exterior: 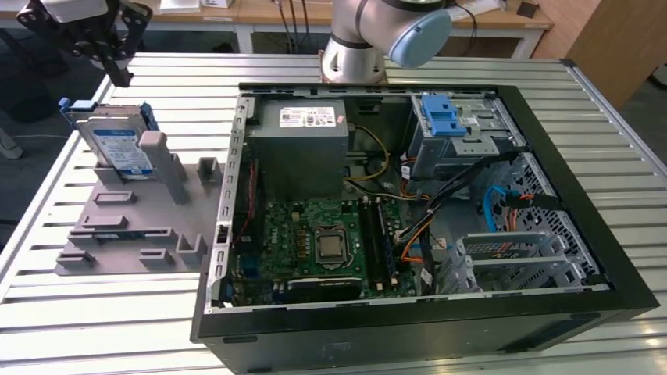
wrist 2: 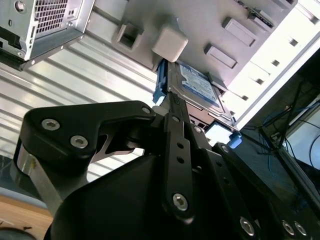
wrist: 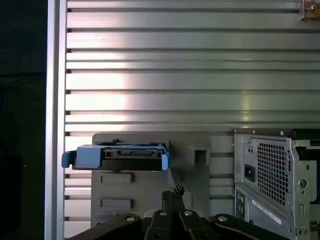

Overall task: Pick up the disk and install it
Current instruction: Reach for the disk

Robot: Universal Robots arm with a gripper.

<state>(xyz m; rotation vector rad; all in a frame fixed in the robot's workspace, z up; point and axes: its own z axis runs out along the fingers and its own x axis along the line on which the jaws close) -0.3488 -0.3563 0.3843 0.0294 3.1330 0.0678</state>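
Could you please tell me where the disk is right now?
The disk stands on edge in the grey slotted tray at the exterior view's left, beside the open computer case.

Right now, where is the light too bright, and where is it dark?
In the first wrist view, glare whitens the table slats; in the second wrist view, the area past the disk is washed out white and the end effector looks dark; in the exterior view the table slats at the left are glaring white and the floor at the left edge is dark.

so the disk [exterior: 117, 144] is shiny bare metal with a glossy paper label, blue plastic bracket [wrist: 85, 156] round it. tray [exterior: 125, 234] looks matt grey plastic, table [exterior: 105, 312] ribbed satin metal, gripper [wrist: 172, 191] matt black.
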